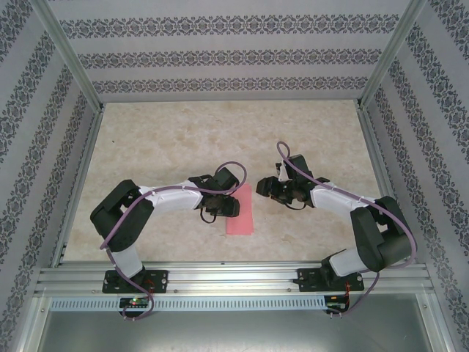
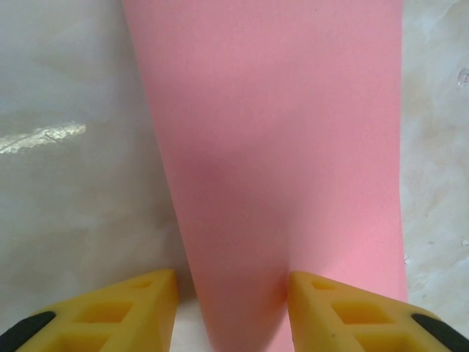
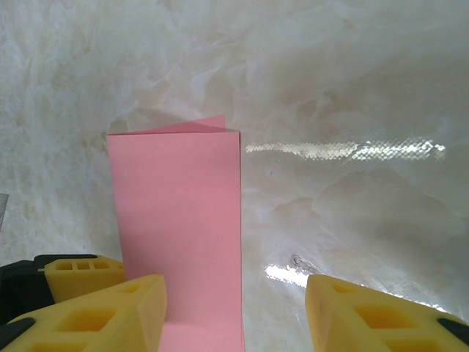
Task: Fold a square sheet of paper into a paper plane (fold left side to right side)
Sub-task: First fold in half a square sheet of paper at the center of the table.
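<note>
The sheet of paper point(image 1: 240, 213) is seen in the top view folded into a narrow salmon-red rectangle. It is laid flat on the marbled table point(image 1: 168, 139), just below the centre of the frame, between the two arms. The left gripper point(image 1: 229, 196) is placed over the sheet's upper left corner. The right gripper point(image 1: 267, 188) is held just beside the upper right corner, apart from the paper.

In the left wrist view, the sheet point(image 2: 278, 132) is shown running from the top of the frame down into the gap between the yellow fingers point(image 2: 124, 308). The jaws are set apart and nothing is clamped. Whether the fingers touch the paper cannot be told.

In the right wrist view, the sheet point(image 3: 179, 213) is found left of centre. Its layers are slightly skewed at the top edge, so a sliver of one is exposed. The right gripper's fingers point(image 3: 366, 315) are spread wide, with the sheet's lower end beside the left-hand finger, and nothing is gripped.
</note>
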Robot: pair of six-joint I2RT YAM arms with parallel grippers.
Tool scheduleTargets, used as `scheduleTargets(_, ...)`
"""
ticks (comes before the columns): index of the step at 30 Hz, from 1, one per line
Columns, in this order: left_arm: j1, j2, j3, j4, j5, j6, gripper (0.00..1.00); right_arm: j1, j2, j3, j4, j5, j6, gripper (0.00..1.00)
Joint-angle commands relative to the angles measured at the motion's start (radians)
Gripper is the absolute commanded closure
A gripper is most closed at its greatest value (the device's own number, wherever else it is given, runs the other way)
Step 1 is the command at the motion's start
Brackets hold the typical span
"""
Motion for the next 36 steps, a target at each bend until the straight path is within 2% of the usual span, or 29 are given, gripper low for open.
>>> scheduleTargets(1,-0.012,0.014,0.026,-0.006,-0.034,-0.026,0.53,-0.008,-0.018,-0.019,-0.006,0.017,-0.022,0.47)
scheduleTargets(16,-0.012,0.028,0.035,0.005,-0.036,-0.046,0.51,-0.008,-0.019,-0.029,-0.003,0.012,-0.021,0.47)
scheduleTargets(36,-0.012,0.036,0.034,-0.006,-0.031,-0.028,0.52,0.004,-0.006,-0.029,0.024,-0.014,-0.004,0.5)
